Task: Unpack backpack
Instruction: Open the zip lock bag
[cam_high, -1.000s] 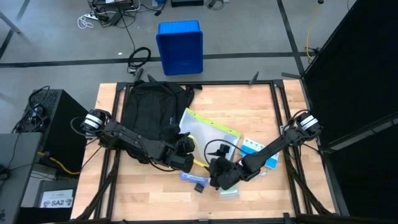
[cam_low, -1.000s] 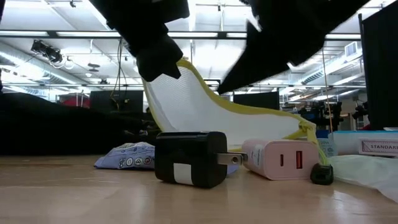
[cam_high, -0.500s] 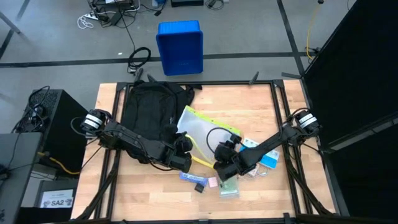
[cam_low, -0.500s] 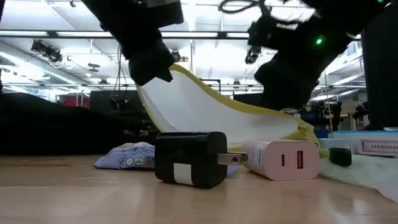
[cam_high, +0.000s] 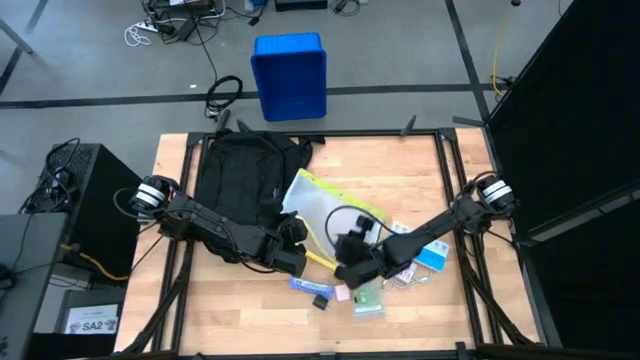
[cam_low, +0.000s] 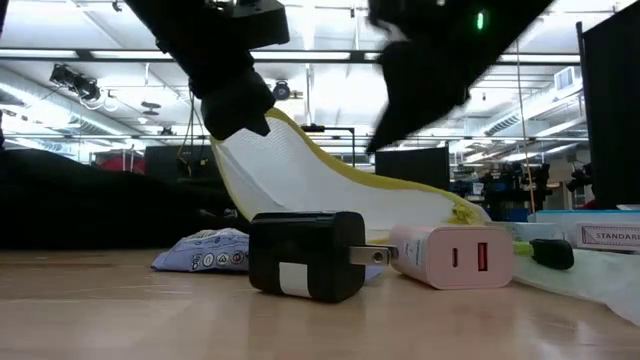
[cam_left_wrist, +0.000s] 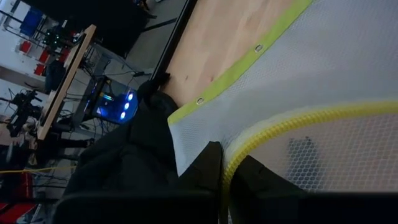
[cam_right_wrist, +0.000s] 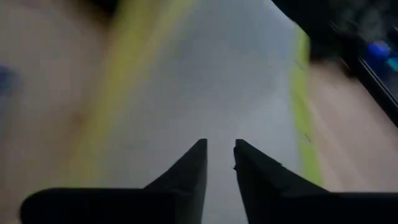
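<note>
Item: mesh pouch (cam_high: 325, 208), frame centre, left gripper (cam_high: 297, 238) clamped on its yellow edge. Right gripper (cam_high: 347, 270) had moved above it, fingers narrowed, nothing held. Backpack (cam_high: 243, 172) upper left; unpacking continued.

A wooden table (cam_high: 400, 165) bears the backpack (cam_high: 240, 170), mesh pouch (cam_high: 335, 208), black charger (cam_low: 305, 255) and pink charger (cam_low: 455, 255).

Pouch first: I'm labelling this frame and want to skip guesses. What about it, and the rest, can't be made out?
- Pouch contents: left wrist view, the mesh shows only a dark patch.
- Backpack opening: high view, black folds hide it; the left arm crosses its near edge.
- Right gripper: high view, too small to tell what it touches.
- Box label: low view, cut off by the right edge.
</note>
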